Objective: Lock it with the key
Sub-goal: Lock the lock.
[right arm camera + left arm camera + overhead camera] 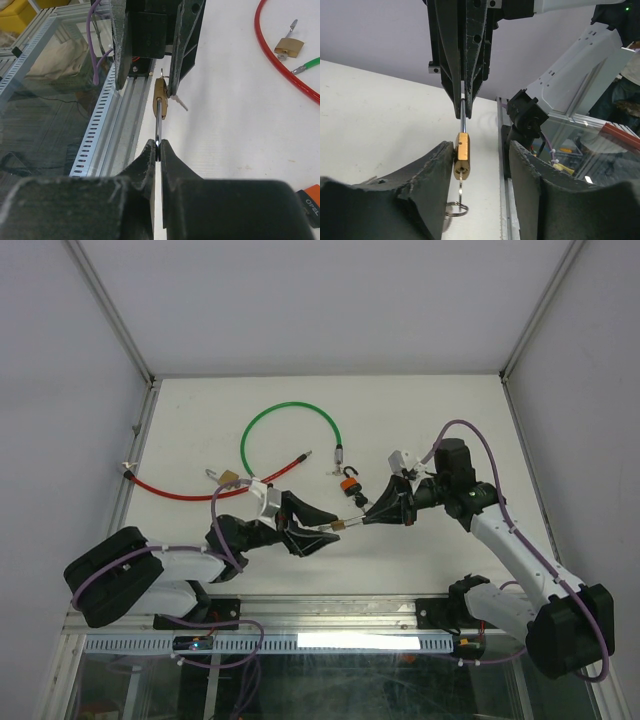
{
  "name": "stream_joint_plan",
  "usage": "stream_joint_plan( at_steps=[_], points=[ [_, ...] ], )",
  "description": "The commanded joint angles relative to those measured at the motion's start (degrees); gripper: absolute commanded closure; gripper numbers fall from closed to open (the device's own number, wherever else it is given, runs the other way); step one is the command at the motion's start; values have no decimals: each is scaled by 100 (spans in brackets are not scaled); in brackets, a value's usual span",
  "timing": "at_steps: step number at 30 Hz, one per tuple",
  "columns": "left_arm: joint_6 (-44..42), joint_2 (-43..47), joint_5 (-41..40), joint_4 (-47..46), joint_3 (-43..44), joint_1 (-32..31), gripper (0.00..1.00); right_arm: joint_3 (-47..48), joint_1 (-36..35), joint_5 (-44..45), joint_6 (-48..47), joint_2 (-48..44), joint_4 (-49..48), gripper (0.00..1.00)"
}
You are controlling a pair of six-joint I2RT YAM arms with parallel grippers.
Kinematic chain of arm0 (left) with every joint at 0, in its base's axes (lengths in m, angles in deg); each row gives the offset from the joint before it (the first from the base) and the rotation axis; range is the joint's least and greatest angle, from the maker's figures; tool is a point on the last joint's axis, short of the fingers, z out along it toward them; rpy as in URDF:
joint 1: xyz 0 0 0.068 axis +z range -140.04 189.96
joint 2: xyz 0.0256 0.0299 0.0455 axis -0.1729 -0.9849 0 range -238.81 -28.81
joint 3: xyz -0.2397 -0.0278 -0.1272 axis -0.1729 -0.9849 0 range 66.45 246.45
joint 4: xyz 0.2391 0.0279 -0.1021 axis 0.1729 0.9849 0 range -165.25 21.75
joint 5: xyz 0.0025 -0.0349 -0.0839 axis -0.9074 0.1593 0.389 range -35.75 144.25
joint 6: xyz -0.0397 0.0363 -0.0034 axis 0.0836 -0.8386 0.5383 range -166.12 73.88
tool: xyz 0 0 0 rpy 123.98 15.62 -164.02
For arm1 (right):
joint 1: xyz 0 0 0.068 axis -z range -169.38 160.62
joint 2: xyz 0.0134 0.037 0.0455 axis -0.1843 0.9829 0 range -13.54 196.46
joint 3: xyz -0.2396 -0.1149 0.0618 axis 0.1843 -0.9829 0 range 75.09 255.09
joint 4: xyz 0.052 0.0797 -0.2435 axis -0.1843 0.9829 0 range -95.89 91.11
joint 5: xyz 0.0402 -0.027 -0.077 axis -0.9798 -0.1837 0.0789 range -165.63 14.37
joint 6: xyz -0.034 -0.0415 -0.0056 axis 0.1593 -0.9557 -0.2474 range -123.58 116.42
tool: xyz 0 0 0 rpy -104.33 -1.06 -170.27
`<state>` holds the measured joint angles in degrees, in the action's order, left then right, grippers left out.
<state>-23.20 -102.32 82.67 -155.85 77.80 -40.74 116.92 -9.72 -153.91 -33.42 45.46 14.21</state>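
A small brass padlock (338, 526) hangs in the air between my two grippers. My right gripper (158, 145) is shut on its steel shackle (158, 122) and holds it above the table; the lock body (160, 97) points away from it. A key (462, 186) sits in the keyhole, with its ring (456, 209) dangling below. My left gripper (481, 150) is open, its jaws on either side of the padlock (462, 155). The lock lies close against the left finger (437, 170); the right finger is well apart from it.
A green cable loop (290, 420), a red cable (190, 490) with a second brass padlock (228, 478), and an orange padlock (350, 483) lie on the white table behind the grippers. The table's near edge and metal rail (503, 190) run just below the held lock.
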Motion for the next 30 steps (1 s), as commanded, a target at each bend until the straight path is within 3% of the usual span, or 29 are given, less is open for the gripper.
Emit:
stream_joint_plan(
  at_steps=[1, 4, 21, 24, 29, 30],
  points=[
    [-39, -117, -139, -241, 271, -80, 55, 63, 33, -143, 75, 3, -265, 100],
    [-65, -166, -208, -80, 322, -89, 63, 69, 30, -127, 75, 6, -271, 100],
    [-285, 20, -277, 797, 481, -89, 67, 55, 38, -185, 108, 32, -289, 100],
    [-291, 23, -261, 819, 496, -89, 74, 46, 39, -200, 111, 32, -294, 100],
    [-333, 30, -188, 858, 516, -93, 100, 38, 39, -250, 117, 49, -292, 100],
    [-358, 38, -165, 878, 527, -90, 100, 37, 39, -262, 119, 62, -290, 100]
  ],
)
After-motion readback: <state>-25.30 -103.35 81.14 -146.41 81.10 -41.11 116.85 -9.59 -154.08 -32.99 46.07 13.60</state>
